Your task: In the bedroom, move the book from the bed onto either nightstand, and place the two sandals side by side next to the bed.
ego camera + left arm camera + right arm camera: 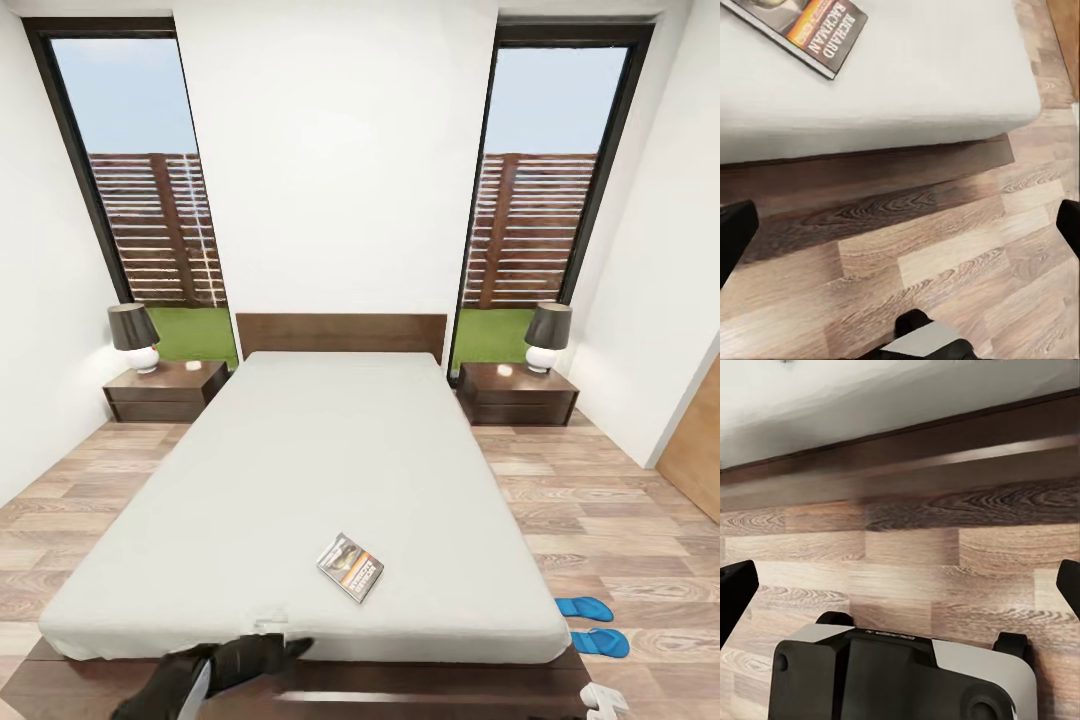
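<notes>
the bed takes up the middle of the room, its pale mattress bare but for one book, which lies flat and turned at an angle near the foot end, a little to the right of centre. the left wrist view catches that book too, near the mattress edge, with the dark frame and plank floor below it.

two nightstands flank the headboard, one on the left and one on the right, each with a single dark-shaded lamp on top, left and right; their drawers are closed. two tall windows show grass and a slatted fence.

two blue sandals sit on the floor by the bed's right foot corner, one just above the other in the head view, close together but apart, and both clear of the frame.

the left gripper hovers at the foot edge of the mattress, short of the book; its fingers stand wide apart with nothing between them. the right gripper hangs low over the floor beside the frame, fingers spread wide as well, empty.
</notes>
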You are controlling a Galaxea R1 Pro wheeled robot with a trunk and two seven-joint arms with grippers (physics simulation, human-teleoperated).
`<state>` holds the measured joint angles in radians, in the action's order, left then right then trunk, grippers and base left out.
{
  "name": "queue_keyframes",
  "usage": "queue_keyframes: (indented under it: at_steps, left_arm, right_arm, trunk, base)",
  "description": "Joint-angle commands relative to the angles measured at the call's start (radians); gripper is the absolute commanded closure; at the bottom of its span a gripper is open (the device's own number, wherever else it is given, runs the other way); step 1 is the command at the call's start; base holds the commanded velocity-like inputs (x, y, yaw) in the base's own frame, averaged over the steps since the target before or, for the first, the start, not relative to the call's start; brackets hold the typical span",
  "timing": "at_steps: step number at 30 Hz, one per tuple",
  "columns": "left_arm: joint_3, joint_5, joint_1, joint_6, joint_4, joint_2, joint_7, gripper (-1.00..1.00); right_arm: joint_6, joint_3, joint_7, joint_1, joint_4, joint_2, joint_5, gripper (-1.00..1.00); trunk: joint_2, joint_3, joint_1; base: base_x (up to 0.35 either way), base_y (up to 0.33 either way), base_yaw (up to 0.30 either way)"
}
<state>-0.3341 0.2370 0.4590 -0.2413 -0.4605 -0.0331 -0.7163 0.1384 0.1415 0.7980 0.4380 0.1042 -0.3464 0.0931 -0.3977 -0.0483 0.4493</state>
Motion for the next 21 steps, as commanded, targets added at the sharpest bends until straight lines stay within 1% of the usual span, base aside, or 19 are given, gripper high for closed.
queue_keyframes:
  at_steps: [1,3,4,5,6,7,8,9,11,13,14,16,18,21]
  left_arm:
    - [-0.007,-0.006,0.01,-0.059,-0.046,-0.006,-0.007,-1.0]
    - [-0.006,-0.051,0.041,-0.243,-0.219,-0.021,-0.007,-1.0]
    - [-0.005,-0.068,0.053,-0.321,-0.301,-0.027,-0.006,-1.0]
    - [-0.004,-0.088,0.073,-0.411,-0.409,-0.034,-0.006,-1.0]
    - [-0.004,-0.115,0.117,-0.498,-0.52,-0.047,-0.006,-1.0]
    - [-0.004,-0.122,0.13,-0.517,-0.54,-0.051,-0.006,-1.0]
    - [-0.004,-0.135,0.156,-0.55,-0.57,-0.058,-0.006,-1.0]
    - [-0.004,-0.142,0.169,-0.565,-0.581,-0.061,-0.006,-1.0]
    - [-0.003,-0.174,0.211,-0.611,-0.607,-0.069,-0.005,-1.0]
    - [-0.003,-0.185,0.223,-0.621,-0.605,-0.072,0.004,-1.0]
    - [-0.002,-0.189,0.227,-0.622,-0.589,-0.073,0.016,-1.0]
    - [-0.003,-0.193,0.231,-0.593,-0.496,-0.073,0.096,-1.0]
    - [-0.004,-0.196,0.232,-0.567,-0.456,-0.072,0.145,-1.0]
    - [-0.005,-0.201,0.234,-0.505,-0.392,-0.071,0.282,-1.0]
  right_arm:
    - [0.01,0.001,0.003,0.001,0.0,0.0,0.01,-1.0]
    - [0.01,0.001,0.003,0.001,0.0,0.0,0.01,-1.0]
    - [0.011,0.001,0.003,0.001,0.0,0.0,0.01,-1.0]
    - [0.011,0.001,0.004,0.001,0.0,0.0,0.01,-1.0]
    - [0.012,0.001,0.004,0.001,0.0,0.0,0.01,-1.0]
    - [0.012,0.001,0.004,0.001,0.001,0.0,0.01,-1.0]
    - [0.012,0.001,0.004,0.001,0.001,0.0,0.01,-1.0]
    - [0.012,0.001,0.004,0.001,0.001,0.0,0.01,-1.0]
    - [0.012,0.001,0.004,0.001,0.002,0.0,0.01,-1.0]
    - [0.013,0.002,0.005,0.001,0.002,-0.001,0.01,-1.0]
    - [0.013,0.002,0.005,0.001,0.002,-0.001,0.01,-1.0]
    - [0.013,0.003,0.005,0.001,0.002,-0.003,0.01,-1.0]
    - [0.013,0.003,0.005,0.001,0.002,-0.003,0.01,-1.0]
    - [0.013,0.003,0.005,0.001,0.002,-0.003,0.01,-1.0]
  trunk:
    - [-0.002,-0.003,0.001]
    - [-0.002,-0.003,0.001]
    - [-0.002,-0.003,0.001]
    - [-0.002,-0.003,0.001]
    - [-0.002,-0.003,0.001]
    - [-0.002,-0.003,0.001]
    - [-0.002,-0.003,0.001]
    - [-0.002,-0.003,0.001]
    - [-0.002,-0.003,0.001]
    - [-0.002,-0.003,0.001]
    - [-0.002,-0.003,0.001]
    - [-0.002,-0.003,0.001]
    - [-0.002,-0.003,0.001]
    - [-0.002,-0.005,0.001]
  base:
    - [0.0,0.0,0.0]
    - [0.0,0.0,0.0]
    - [0.0,0.0,0.0]
    - [0.0,0.0,0.0]
    - [0.0,0.0,0.0]
    - [0.0,0.0,0.0]
    - [0.0,0.0,0.0]
    - [0.0,0.0,0.0]
    - [0.0,0.0,0.0]
    - [0.0,0.0,0.0]
    - [0.0,0.0,0.0]
    - [0.0,0.0,0.0]
    - [0.0,0.0,0.0]
    - [0.0,0.0,0.0]
